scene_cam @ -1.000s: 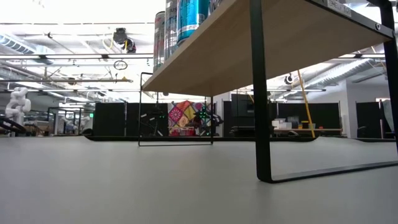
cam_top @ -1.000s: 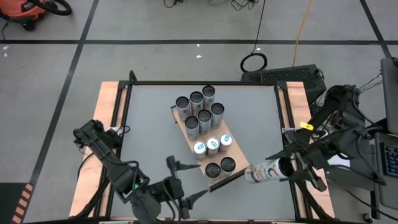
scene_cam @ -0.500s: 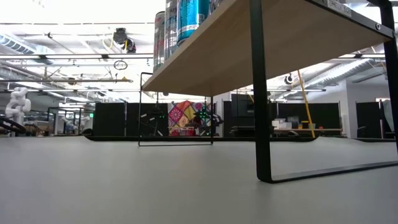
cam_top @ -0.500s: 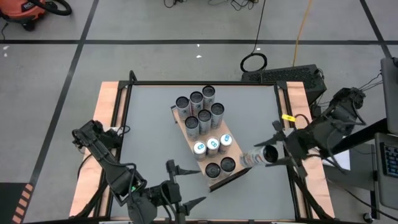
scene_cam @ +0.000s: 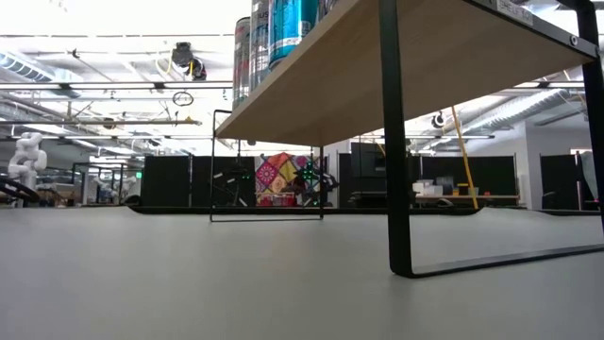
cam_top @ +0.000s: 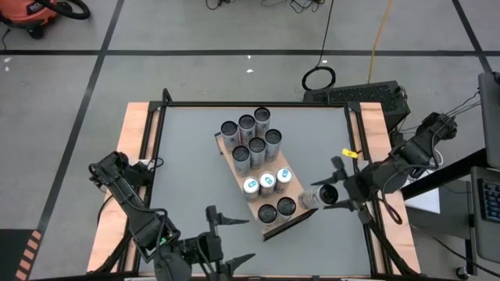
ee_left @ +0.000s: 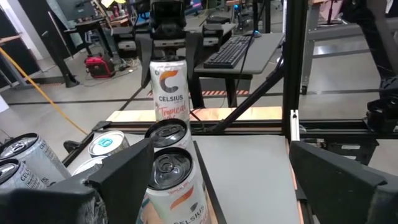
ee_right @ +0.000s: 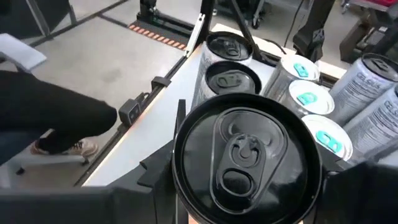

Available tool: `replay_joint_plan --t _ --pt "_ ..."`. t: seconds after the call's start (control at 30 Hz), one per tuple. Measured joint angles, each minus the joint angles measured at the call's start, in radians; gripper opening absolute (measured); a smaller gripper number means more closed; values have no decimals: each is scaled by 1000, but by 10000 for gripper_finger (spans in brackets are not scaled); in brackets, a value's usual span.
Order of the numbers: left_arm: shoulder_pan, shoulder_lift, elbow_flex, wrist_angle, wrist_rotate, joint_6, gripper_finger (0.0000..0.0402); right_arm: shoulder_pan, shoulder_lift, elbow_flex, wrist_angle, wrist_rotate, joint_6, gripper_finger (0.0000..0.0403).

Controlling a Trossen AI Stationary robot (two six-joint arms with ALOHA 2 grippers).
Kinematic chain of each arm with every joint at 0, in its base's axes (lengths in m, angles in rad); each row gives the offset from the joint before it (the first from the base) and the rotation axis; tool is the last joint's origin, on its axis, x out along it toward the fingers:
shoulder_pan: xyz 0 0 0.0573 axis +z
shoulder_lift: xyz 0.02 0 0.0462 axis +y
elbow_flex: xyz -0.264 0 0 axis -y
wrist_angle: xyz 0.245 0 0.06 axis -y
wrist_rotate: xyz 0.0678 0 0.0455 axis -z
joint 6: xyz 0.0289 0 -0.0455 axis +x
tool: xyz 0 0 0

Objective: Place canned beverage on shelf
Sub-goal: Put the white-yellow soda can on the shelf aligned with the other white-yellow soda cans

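Observation:
The shelf (cam_top: 262, 178), a light wood board on black legs (scene_cam: 392, 142), stands slantwise on the grey table and carries several upright cans (cam_top: 251, 140). My right gripper (cam_top: 332, 195) is shut on one more can (cam_top: 314, 198), white with a dark top (ee_right: 245, 155). That can hangs just off the shelf's near right corner, beside the two cans (ee_right: 230, 65) at that end. My left gripper (cam_top: 226, 234) stands open over the table's near edge, its fingers (ee_left: 118, 180) pointing toward the shelf's near end and holding nothing. My right gripper pinches the can between its two fingers (ee_right: 155, 168), one on each side of the upper body just under the rim (ee_right: 180, 155). The fingers come from the table's right side, slanting down. The can is lifted clear, its top leaning back toward the right arm.
Bare grey tabletop (cam_top: 187, 172) lies left of the shelf and along the near edge. Wooden rails (cam_top: 137, 156) run down both sides of the table. A keyboard (cam_top: 355, 95) sits beyond the far right corner. A person's leg and shoe (ee_right: 62, 148) show on the floor beside the table.
My right gripper has swung with the can from near the table's right near corner toward the shelf, going down and a little toward the far edge. The can has tipped from almost lying level to more upright. The hold has not changed.

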Motion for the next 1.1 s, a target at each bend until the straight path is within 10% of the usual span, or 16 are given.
replay_joint_plan --t 1.1 --pt "2 0 -1 -2 1 0 368 -58 25 -153 140 -3 15 186"
